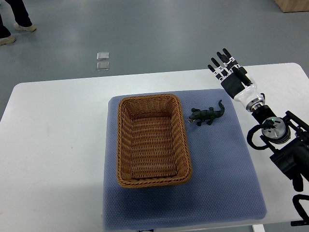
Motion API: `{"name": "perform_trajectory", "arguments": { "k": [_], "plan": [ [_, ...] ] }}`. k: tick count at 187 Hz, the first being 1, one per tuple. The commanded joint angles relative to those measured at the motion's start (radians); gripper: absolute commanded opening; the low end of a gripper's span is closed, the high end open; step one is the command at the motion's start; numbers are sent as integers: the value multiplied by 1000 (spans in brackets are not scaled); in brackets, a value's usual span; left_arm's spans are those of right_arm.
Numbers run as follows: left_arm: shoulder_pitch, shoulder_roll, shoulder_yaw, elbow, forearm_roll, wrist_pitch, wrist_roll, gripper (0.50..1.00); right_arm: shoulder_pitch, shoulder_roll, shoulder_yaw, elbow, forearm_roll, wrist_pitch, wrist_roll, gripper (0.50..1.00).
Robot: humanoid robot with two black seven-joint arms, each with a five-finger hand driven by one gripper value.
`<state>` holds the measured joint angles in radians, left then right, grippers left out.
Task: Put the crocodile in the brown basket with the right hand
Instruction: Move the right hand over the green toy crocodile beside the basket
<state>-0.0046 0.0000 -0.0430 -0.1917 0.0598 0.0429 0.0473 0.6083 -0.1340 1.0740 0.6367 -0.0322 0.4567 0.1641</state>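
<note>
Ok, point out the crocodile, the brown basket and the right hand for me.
crocodile [207,116], top view, on the middle of its back.
brown basket [184,145], top view, on its woven rim nearest the crocodile.
right hand [232,76], top view, on the body of the hand below the fingers.

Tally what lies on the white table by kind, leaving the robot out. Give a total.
basket: 1
crocodile: 1
mat: 1
Total: 3
</note>
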Motion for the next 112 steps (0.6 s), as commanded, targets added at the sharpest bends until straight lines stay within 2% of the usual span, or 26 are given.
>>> {"name": "perform_trajectory", "arguments": {
  "k": [1, 50, 95, 112],
  "plan": [
    [0, 0, -2, 0, 0, 0, 0, 1000, 2, -2, -2, 0, -2, 14, -1, 928],
    [0, 0, -2, 0, 0, 0, 0, 1000, 13, -12, -23, 1, -60, 34, -1, 928],
    [-6, 0, 0, 1, -2, 8, 0, 1000, 77, -82, -51, 1, -385, 60, -11, 928],
    [-8, 0, 0, 1, -2, 9, 0, 1000, 131, -150, -98, 5, -540, 89, -26, 928]
  ]
}}
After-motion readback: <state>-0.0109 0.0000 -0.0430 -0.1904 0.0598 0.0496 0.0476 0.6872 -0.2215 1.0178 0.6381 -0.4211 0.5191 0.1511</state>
